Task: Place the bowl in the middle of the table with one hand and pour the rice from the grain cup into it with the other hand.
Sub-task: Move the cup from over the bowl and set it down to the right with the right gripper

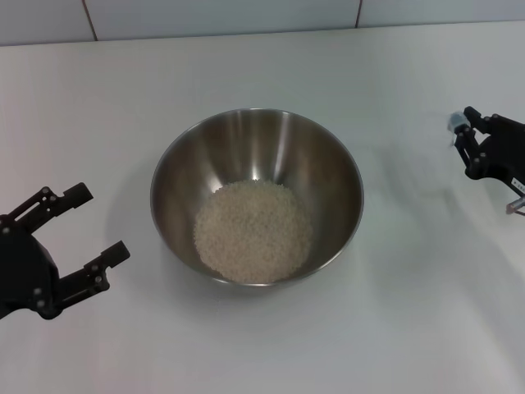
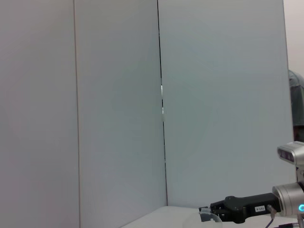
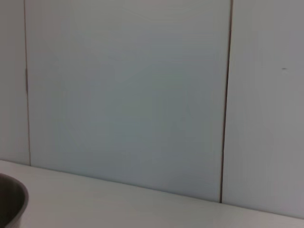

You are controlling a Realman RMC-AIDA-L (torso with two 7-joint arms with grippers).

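White table [image 1: 246, 345] fills the head view, nothing on it but the task items. Near to far:

- Left gripper [image 1: 90, 226] at 8 o'clock from the bowl, nearest the camera. Fingers spread wide apart, nothing between them, clear of the bowl rim. Arm body cut off by the frame edge.
- Bowl [image 1: 184, 156] sits about mid-table, upright. Rice [image 1: 253, 231] lies as a pale round heap on its floor, biased toward the near wall. Far inner wall bare and shiny.
- Right gripper [image 1: 462, 139] at 3 o'clock from the bowl, well apart from it, mostly cut off at the frame edge. Something pale sits at its fingertips. A smeared, faint patch on the table beside it; can't resolve it in the head view.
- Left wrist view looks across the table: right gripper [image 2: 207, 216] seen side-on, with the grain cup [image 2: 208, 219] as a clear curved rim right at its fingertips, low on the table. Can't tell whether the fingers are clamped on the cup or just beside it.
- Tiled wall [image 1: 221, 16] at 12 o'clock behind the table, seams visible.
- Right wrist view: only a sliver of bowl [image 3: 12, 202] at the frame edge, wall panels [image 3: 128, 95] beyond.
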